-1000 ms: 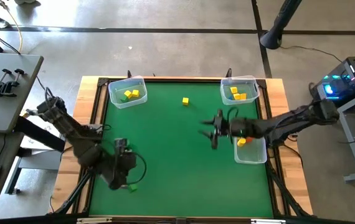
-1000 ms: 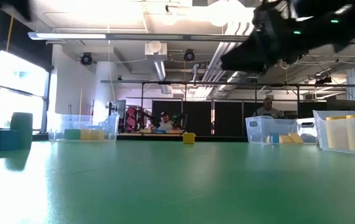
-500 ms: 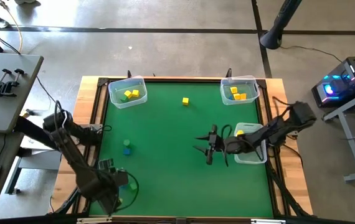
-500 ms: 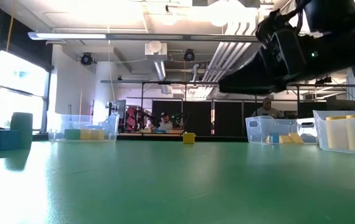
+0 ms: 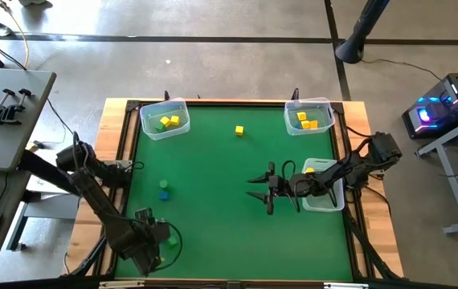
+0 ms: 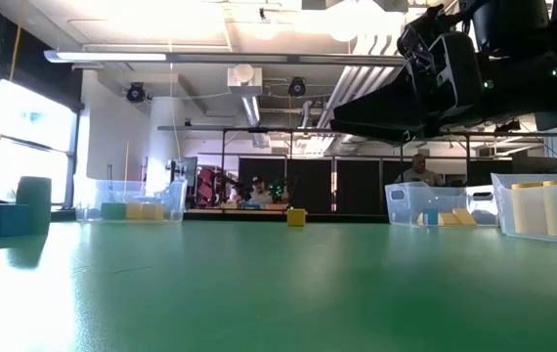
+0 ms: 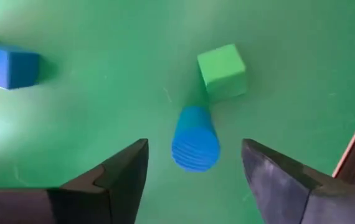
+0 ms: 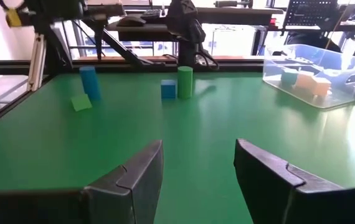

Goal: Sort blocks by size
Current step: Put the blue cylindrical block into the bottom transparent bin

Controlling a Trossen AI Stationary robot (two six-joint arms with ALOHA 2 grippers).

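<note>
Green felt tabletop, blocks scattered across it. Left gripper low at the near left corner, fingers spread wide, holding nothing; blue cylinder upright just ahead between the fingertips, green cube just beyond and touching it, blue block farther off to one side. Right gripper above mid-table, fingers parted, empty, just beside a clear bin holding a yellow block. Lone yellow cube far ahead, between two more bins.

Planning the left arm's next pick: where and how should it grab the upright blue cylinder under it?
Judging by the left wrist view, take the blue cylinder from straight above, pinching its curved sides. It stands upright between the left tool's open fingers. Close along the line clear of the green cube, which sits close beside it.
</note>
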